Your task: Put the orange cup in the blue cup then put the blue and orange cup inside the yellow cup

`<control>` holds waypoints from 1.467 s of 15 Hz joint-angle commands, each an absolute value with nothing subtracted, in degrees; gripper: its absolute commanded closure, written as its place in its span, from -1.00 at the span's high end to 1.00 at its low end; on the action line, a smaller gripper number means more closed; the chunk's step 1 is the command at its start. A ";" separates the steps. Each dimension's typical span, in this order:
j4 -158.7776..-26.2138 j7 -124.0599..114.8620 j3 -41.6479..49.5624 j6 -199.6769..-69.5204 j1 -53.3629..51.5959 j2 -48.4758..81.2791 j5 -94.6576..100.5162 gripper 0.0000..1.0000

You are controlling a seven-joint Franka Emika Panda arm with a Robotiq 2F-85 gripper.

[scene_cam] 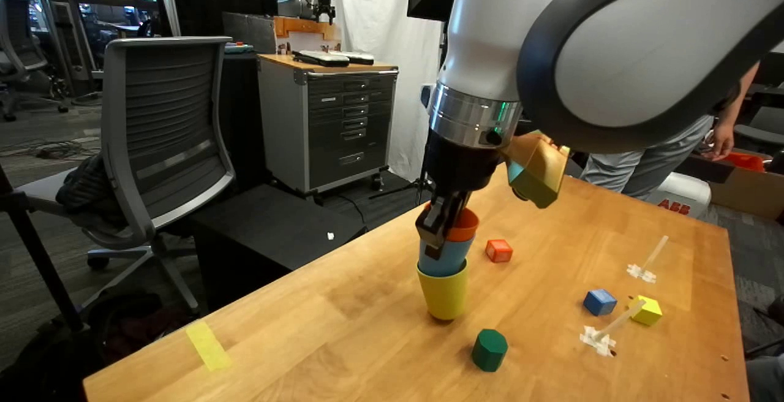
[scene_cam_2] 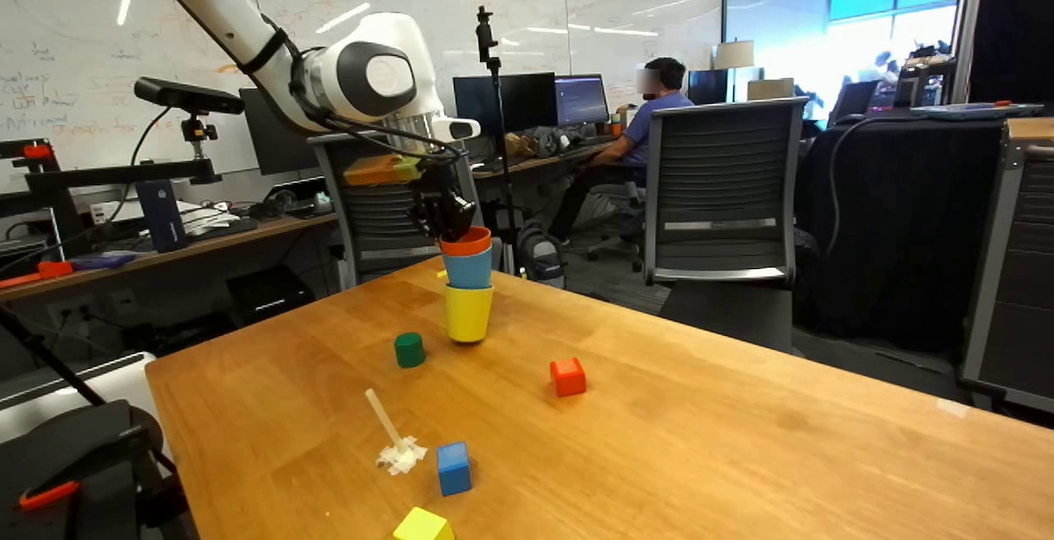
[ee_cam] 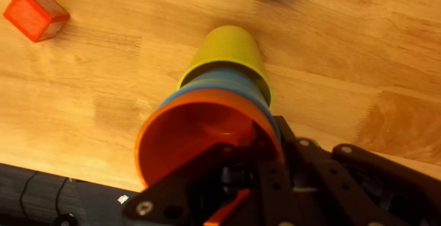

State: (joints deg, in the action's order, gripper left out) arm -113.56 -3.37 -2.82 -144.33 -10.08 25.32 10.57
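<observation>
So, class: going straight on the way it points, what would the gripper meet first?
Likely the yellow cup; its rim appears just beneath the gripper in an exterior view, though exact depth is unclear.

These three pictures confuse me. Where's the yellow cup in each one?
In an exterior view: the yellow cup is right of centre, lower half, left of the red block.
In an exterior view: the yellow cup is left of centre, lower half, left of the red block.
In the wrist view: the yellow cup is above centre, right of the red block.
Landmark in all three: the red block.
</observation>
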 commanded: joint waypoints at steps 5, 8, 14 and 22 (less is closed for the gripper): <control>-116.15 -5.19 -1.92 -143.27 -11.18 23.56 12.35 -0.95; -115.84 -4.83 -2.01 -143.03 -10.90 24.44 12.09 -0.95; -114.62 -5.39 -1.16 -142.21 -11.25 27.23 12.89 -0.95; -116.54 -4.66 -1.64 -142.70 -11.20 25.49 12.63 0.36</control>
